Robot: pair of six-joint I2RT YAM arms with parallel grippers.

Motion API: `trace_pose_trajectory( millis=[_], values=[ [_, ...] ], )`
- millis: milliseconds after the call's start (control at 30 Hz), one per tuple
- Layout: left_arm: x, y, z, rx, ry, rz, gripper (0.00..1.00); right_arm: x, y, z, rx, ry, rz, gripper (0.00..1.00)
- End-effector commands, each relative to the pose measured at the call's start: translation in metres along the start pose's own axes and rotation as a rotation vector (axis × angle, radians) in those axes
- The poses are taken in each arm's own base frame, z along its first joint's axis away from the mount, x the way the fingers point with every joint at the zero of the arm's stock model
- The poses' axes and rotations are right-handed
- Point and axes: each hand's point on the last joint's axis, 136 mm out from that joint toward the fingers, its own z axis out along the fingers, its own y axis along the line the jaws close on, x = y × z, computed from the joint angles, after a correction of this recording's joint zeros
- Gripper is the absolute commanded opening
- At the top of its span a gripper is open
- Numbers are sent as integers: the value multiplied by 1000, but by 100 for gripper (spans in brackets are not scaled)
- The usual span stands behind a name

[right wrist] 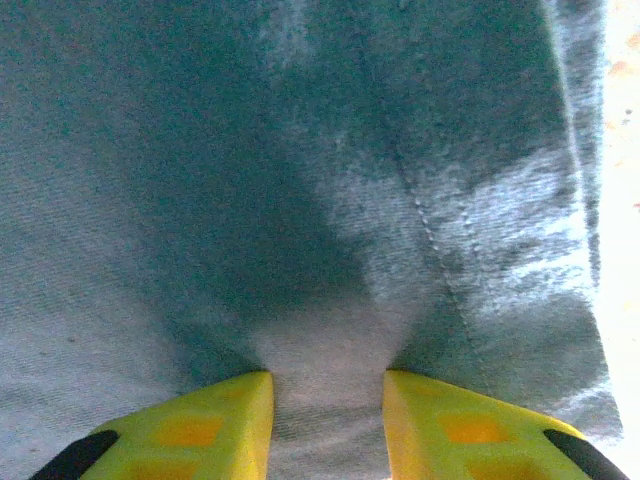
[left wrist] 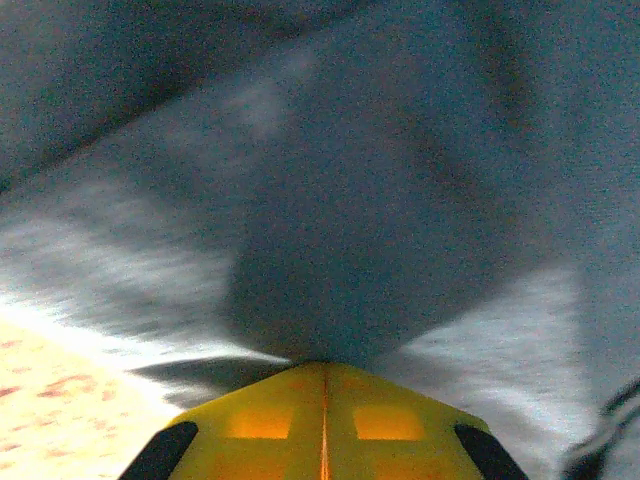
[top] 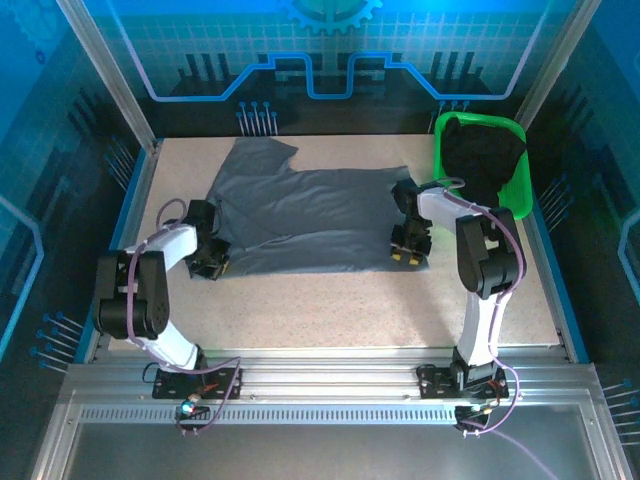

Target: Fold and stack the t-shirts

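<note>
- Grey t-shirt lies on the speckled table, about mid-table. One sleeve points to the far side and the near edge runs left to right. It is wrinkled in places and folded in half lengthwise.
- Left gripper sits low at the near-left corner of the grey t-shirt.
- Left wrist view: the yellow fingers are pressed together with only a thin seam between them. Grey cloth bulges straight off their tip, so the pincer is fully closed, pinching the grey t-shirt. A patch of bare table shows at lower left.
- Right gripper sits low at the near-right corner of the same shirt.
- Right wrist view: the yellow fingers stand part-way apart. A band of grey cloth fills the gap and puckers toward it, but the pincer is not closed on the grey t-shirt. A stitched seam runs up the cloth just right of the gap, and a thin strip of table shows along the right edge.
- Black t-shirt is bunched in the green basket at the far-right corner of the table, just beyond the right end of the grey shirt. Neither pincer touches it.
</note>
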Motion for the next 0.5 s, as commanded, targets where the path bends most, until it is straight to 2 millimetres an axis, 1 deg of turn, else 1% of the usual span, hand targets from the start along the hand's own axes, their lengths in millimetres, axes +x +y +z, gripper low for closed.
trace_pose_trajectory(
  millis=[0, 167, 333, 400, 433, 467],
  values=[
    [11, 49, -4, -107, 1, -65, 9, 35, -27, 10, 113, 102, -31, 36],
    [24, 84, -7, -142, 19, -75, 9, 67, -43, 12, 109, 133, -36, 38],
    [34, 111, -15, -162, 19, -93, 9, 96, -52, 9, 104, 154, -29, 38],
    [37, 116, -19, -153, 23, -98, 9, 104, -52, 6, 87, 146, -28, 38],
    [37, 114, -23, -141, 24, -96, 10, 104, -50, 3, 74, 131, -31, 39],
    [36, 109, -28, -119, 15, -81, 12, 102, -47, 0, 53, 107, -37, 41]
  ],
)
